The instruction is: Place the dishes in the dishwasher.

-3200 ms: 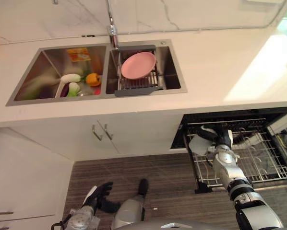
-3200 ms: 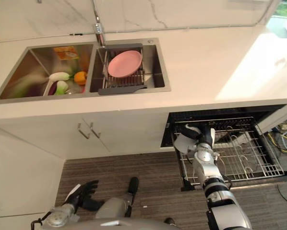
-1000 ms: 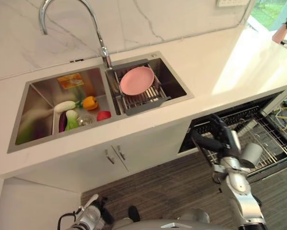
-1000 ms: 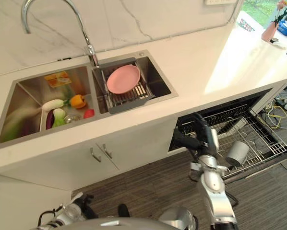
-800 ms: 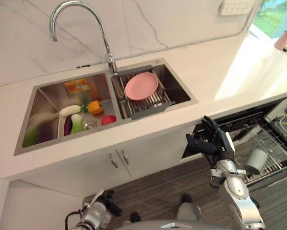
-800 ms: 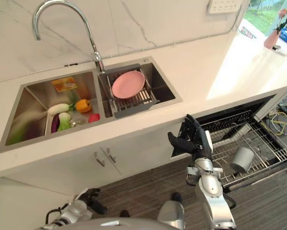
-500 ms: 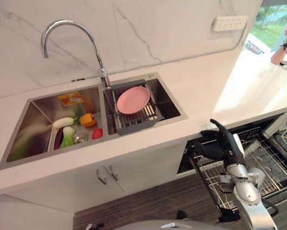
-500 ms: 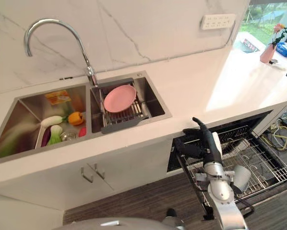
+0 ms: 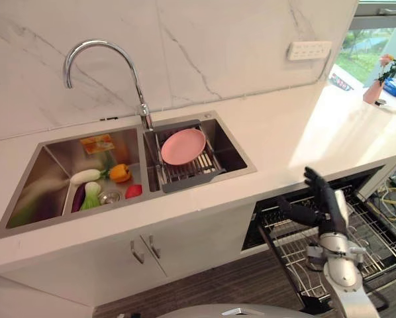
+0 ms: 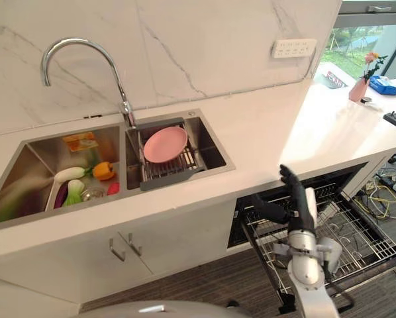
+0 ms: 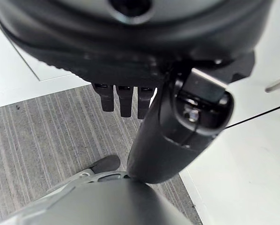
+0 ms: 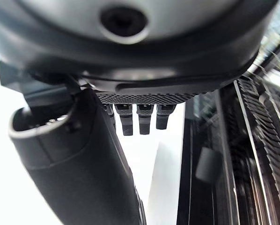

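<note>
Pink plate (image 9: pixel 183 146) lay flat in sink rack (image 9: pixel 188 173), far left of right hand (image 9: pixel 322 202), fingers released, empty; left hand (image 11: pixel 130 101) likewise relaxed.

One pink plate (image 9: pixel 183 146), one faucet (image 9: pixel 105 73), two sink basins (image 9: pixel 49 162).

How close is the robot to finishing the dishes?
Done: the dishwasher rack is pulled out and ready. In hand: nothing. The right hand is raised above that rack, fingers straight and empty, and the left hand hangs open over the floor. Left: the pink plate lies on the drying rack in the sink, so it has yet to be picked up and loaded.
</note>
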